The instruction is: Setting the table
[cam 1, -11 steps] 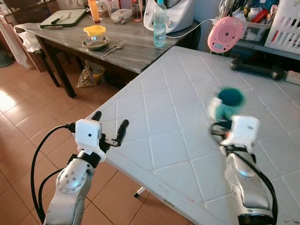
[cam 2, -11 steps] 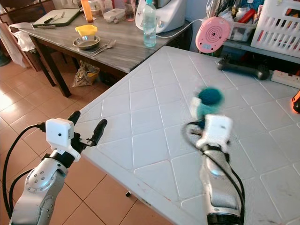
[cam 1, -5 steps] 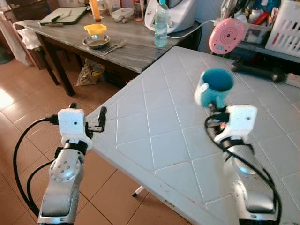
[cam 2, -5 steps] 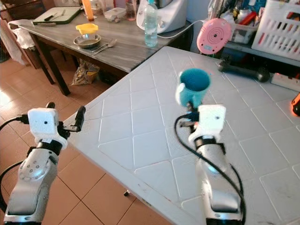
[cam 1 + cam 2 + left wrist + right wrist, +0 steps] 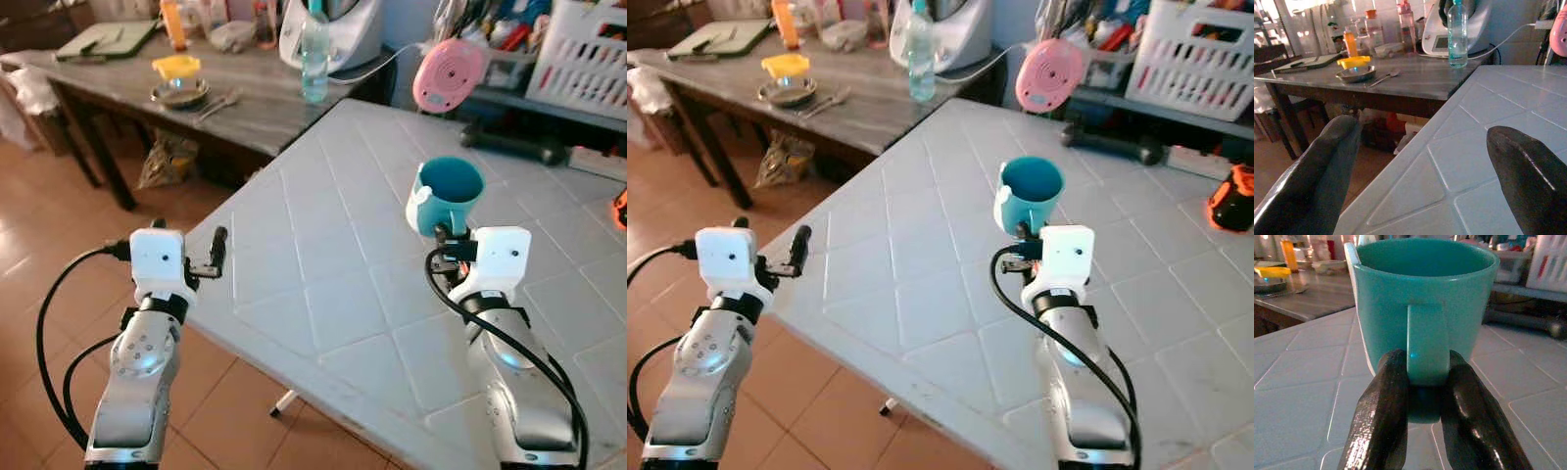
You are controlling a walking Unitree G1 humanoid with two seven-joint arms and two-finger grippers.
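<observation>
The white tiled table [image 5: 333,245] spans most of the scene, with a grey wooden table [image 5: 245,103] beyond its far left corner carrying a water bottle [image 5: 313,64], a metal bowl [image 5: 179,93] and a yellow dish [image 5: 173,67]. A pink round device [image 5: 439,74] sits at the white table's far edge. The right pincer [image 5: 1420,401] is clenched on the handle of the teal mug [image 5: 448,194], holding it upright above the table's middle. The left pincer [image 5: 191,259] hovers at the table's near left edge, fingers [image 5: 1520,171] spread wide, grasping nothing.
</observation>
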